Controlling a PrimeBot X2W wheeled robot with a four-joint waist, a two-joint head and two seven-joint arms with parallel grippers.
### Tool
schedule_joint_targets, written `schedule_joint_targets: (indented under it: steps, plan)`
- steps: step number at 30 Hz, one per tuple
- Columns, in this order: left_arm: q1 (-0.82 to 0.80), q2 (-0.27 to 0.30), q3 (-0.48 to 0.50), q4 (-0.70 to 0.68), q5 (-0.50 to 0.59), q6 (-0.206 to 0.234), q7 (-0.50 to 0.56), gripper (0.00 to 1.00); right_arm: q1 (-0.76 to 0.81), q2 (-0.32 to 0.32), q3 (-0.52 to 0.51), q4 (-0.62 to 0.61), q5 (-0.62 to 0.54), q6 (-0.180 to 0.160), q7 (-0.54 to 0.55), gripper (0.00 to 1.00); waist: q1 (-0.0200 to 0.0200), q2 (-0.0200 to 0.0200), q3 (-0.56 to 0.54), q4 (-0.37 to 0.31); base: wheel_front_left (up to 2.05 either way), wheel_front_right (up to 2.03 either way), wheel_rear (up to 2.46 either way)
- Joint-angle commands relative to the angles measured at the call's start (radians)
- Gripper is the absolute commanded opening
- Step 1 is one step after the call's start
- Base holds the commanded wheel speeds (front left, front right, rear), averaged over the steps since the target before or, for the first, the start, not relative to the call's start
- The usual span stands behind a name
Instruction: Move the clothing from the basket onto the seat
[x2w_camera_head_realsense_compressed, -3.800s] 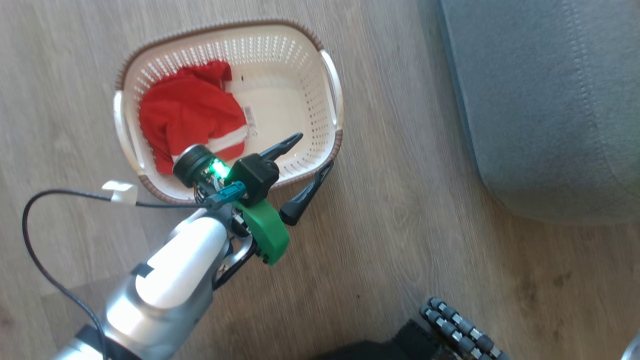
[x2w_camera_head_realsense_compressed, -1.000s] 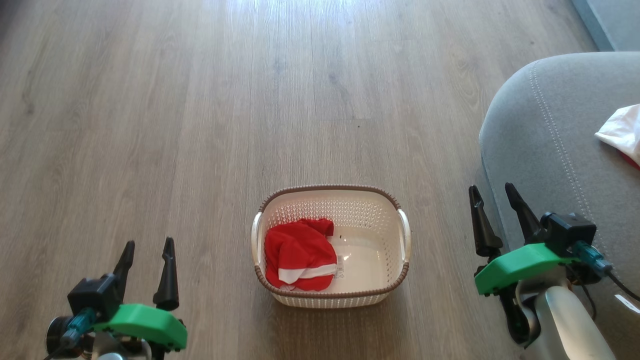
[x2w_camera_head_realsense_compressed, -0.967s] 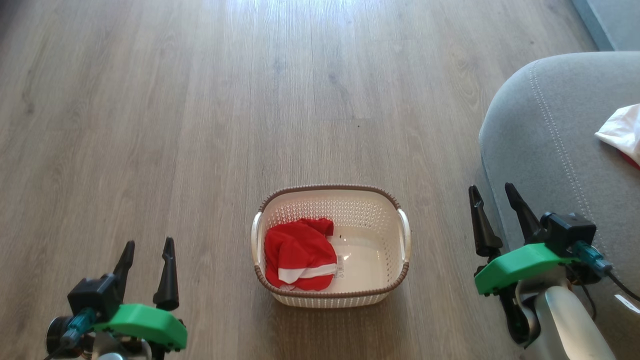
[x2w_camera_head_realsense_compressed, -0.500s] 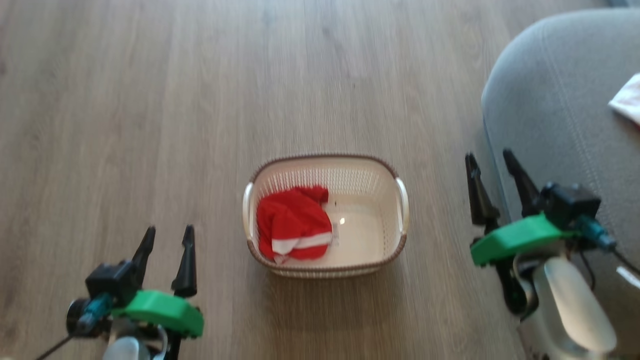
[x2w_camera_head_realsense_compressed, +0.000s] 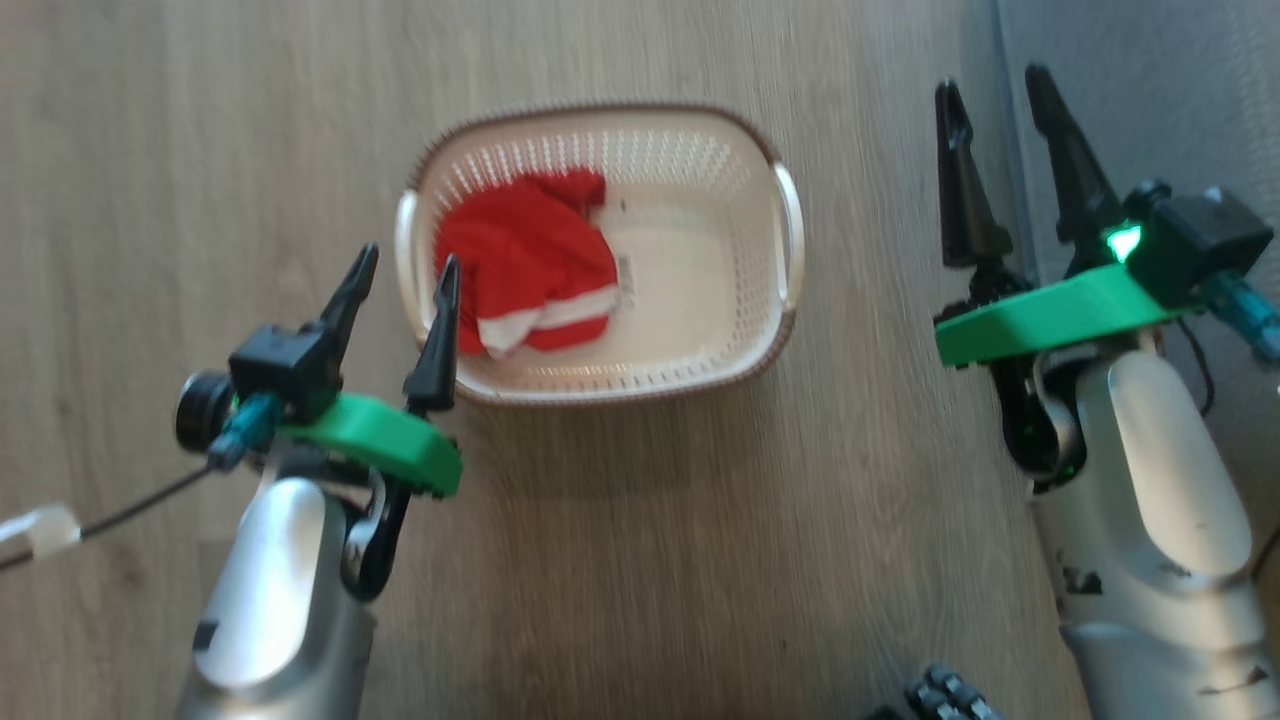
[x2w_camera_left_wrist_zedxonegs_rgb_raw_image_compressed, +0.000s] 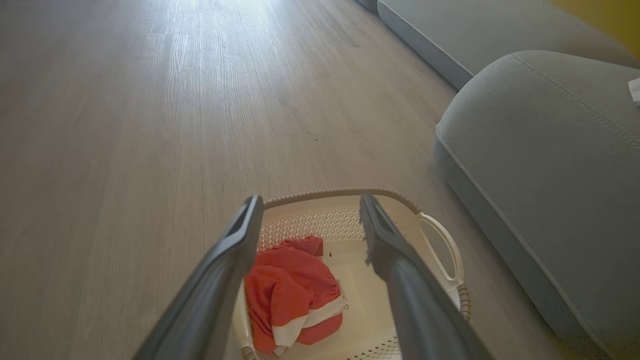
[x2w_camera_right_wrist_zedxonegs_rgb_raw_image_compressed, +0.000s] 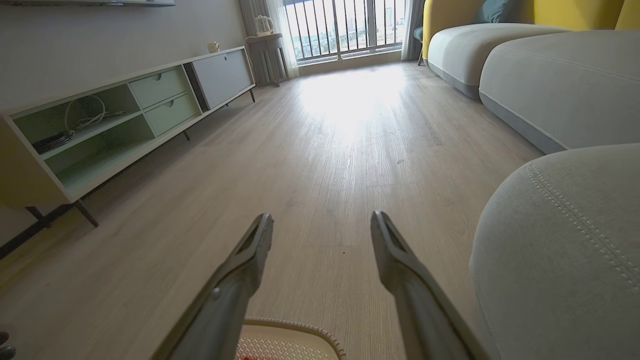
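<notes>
While red white-trimmed fabric garment (x2w_camera_head_realsense_compressed: 525, 262) lies in cream perforated plastic basket (x2w_camera_head_realsense_compressed: 700, 335), left side, left claw (x2w_camera_head_realsense_compressed: 410, 256) hovers open by left rim, likely lined up for pickup; right claw (x2w_camera_head_realsense_compressed: 990, 80) open, empty, beside grey upholstered seat (x2w_camera_head_realsense_compressed: 1180, 60).

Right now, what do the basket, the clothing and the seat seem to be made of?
Basket: probably moulded plastic, smooth cream, punched holes, brown woven-look rim. Clothing: soft red fabric with white band, crumpled folds. Seat: grey matte upholstery fabric, visible stitched seam.
</notes>
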Motion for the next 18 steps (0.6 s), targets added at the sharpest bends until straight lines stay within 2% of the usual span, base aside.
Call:
schedule_joint_targets:
  steps: [1, 10, 18]
  plan:
    - [-0.046, 0.009, 0.013, -0.004, 0.018, -0.007, -0.009, 1.00, -0.029, 0.015, 0.029, -0.050, 0.002, 0.000, -0.006, 1.00, -0.0002, 0.0000, 0.130, -0.052, 0.00, 0.00, 0.00]
    - [-0.246, 0.017, -0.066, 0.130, 0.106, -0.017, -0.009, 1.00, -0.109, 0.016, 0.066, -0.111, 0.048, 0.000, -0.006, 1.00, -0.0002, 0.0000, 0.306, -0.110, 0.00, 0.00, 0.00]
    - [-0.436, 0.044, -0.159, 0.351, 0.190, -0.018, -0.009, 1.00, -0.127, 0.016, 0.083, -0.126, 0.070, 0.000, -0.006, 1.00, -0.0002, 0.0000, 0.391, -0.148, 0.00, 0.00, 0.00]
